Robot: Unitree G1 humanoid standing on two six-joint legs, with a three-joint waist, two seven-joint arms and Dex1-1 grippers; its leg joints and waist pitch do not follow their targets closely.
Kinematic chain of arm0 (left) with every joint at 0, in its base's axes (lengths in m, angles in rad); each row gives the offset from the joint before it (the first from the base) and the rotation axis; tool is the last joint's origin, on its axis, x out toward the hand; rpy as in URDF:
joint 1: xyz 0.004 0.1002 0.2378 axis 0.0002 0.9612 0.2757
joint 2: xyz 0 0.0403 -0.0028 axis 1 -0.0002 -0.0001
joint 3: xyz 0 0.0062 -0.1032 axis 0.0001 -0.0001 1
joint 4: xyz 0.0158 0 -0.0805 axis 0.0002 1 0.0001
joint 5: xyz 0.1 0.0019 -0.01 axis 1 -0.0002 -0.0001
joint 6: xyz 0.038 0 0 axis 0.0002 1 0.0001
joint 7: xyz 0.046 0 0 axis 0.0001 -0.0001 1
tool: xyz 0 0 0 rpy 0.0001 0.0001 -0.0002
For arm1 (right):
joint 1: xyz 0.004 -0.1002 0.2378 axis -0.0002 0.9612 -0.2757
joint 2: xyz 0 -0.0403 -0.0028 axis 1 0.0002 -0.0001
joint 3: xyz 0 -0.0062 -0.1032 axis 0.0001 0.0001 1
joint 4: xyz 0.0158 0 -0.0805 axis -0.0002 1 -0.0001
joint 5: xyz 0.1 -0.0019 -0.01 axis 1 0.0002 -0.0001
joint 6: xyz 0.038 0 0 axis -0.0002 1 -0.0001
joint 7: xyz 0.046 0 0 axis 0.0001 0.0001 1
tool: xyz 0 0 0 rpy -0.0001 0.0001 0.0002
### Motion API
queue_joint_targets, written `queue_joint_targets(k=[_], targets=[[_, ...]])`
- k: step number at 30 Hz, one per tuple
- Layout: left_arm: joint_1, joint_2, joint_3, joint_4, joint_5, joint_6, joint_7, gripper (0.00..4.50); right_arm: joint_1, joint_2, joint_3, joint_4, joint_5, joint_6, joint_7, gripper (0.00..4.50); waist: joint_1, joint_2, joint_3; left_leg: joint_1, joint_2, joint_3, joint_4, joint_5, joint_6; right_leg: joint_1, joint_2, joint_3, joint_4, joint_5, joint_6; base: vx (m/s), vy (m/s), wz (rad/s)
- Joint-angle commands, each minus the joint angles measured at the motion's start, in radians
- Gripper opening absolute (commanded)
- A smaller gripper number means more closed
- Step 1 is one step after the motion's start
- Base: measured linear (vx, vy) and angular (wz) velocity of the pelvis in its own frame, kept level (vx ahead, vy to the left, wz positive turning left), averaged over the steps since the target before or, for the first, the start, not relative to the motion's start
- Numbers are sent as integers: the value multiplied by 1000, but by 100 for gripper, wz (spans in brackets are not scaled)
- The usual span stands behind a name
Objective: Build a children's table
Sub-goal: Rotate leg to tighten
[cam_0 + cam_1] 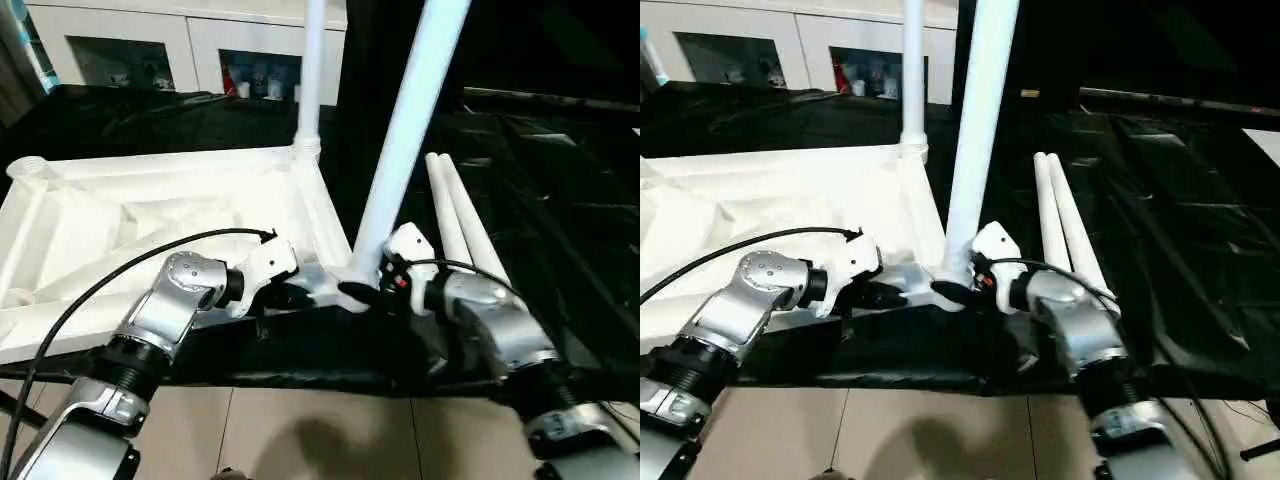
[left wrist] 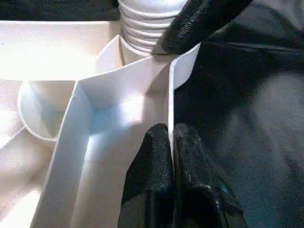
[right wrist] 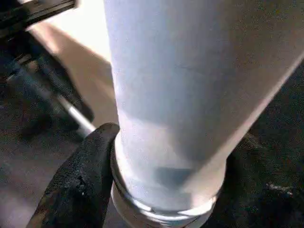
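Note:
The white tabletop (image 1: 150, 210) lies upside down, ribs up, on a black cloth. One leg (image 1: 312, 70) stands upright in its far right corner socket. A second leg (image 1: 405, 130) rises, tilted to the right, from the near right corner. My right gripper (image 1: 360, 292) is closed around that leg's base, one finger (image 3: 80, 180) on each side of the tube. In the left wrist view its ribbed end (image 2: 142, 23) sits at the socket. My left gripper (image 2: 172, 137) is shut on the tabletop's thin rim wall beside that corner. Two loose legs (image 1: 460, 215) lie to the right.
A white cabinet (image 1: 180, 40) with glass doors stands behind the work surface. The black cloth (image 1: 560, 200) stretches far to the right. Beige floor tiles (image 1: 300, 430) show below the surface's near edge. A black cable (image 1: 120, 270) arcs over my left forearm.

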Motion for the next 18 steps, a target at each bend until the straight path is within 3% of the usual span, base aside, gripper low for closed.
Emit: queue_joint_targets(k=[1, 2, 3, 6, 8, 13, 15, 18], targets=[[-12, -71, 6, 37, -15, 12, 78, 0, -12, 31, -35, 79, -16, 36, -138, 275, -1, -3, -55, 8, 37, -8, -67, -141, 25, 47, -78, 64, -80, -122, -213, 0, 0, 0], [-44, -121, 20, 94, 9, 31, 192, 0, -39, 84, -84, 152, -15, 45, -294, 275, -2, -1, -54, 9, 38, -8, -69, -153, 15, 45, -79, 65, -83, -145, -209, 0, 0, 0], [-52, -134, 24, 108, 14, 35, 222, 0, -46, 97, -97, 170, -10, 46, -328, 275, -8, -4, -51, 13, 36, -9, -71, -177, -3, 42, -79, 65, -89, -198, -199, 0, 0, 0], [-105, -226, 45, 194, 38, 74, 400, 0, -107, 185, -171, 302, 21, 15, -542, 275, -8, -1, -53, 13, 34, -8, -70, -185, -17, 39, -80, 69, -95, -231, -180, 0, 0, 0], [-118, -252, 48, 212, 42, 85, 439, 0, -129, 207, -168, 340, 12, -13, -582, 275, -6, -1, -54, 17, 34, -9, -70, -207, -20, 38, -82, 67, -100, -265, -167, 0, 0, 0], [-132, -285, 43, 222, 59, 88, 472, 0, -175, 263, -135, 395, -21, -82, -582, 275, -4, -8, -58, 6, 32, -8, -68, -156, 14, 44, -78, 66, -89, -162, -169, 0, 0, 0], [-129, -276, 47, 222, 61, 78, 464, 0, -183, 273, -146, 396, -8, -100, -544, 331, -3, -8, -58, 5, 32, -7, -67, -150, 23, 45, -79, 66, -88, -147, -172, 0, 0, 0], [-126, -256, 48, 228, 62, 56, 451, 0, -200, 273, -157, 407, -6, -131, -517, 351, -4, -8, -56, 5, 33, -7, -68, -168, 31, 43, -80, 65, -91, -175, -170, 0, 0, 0]])
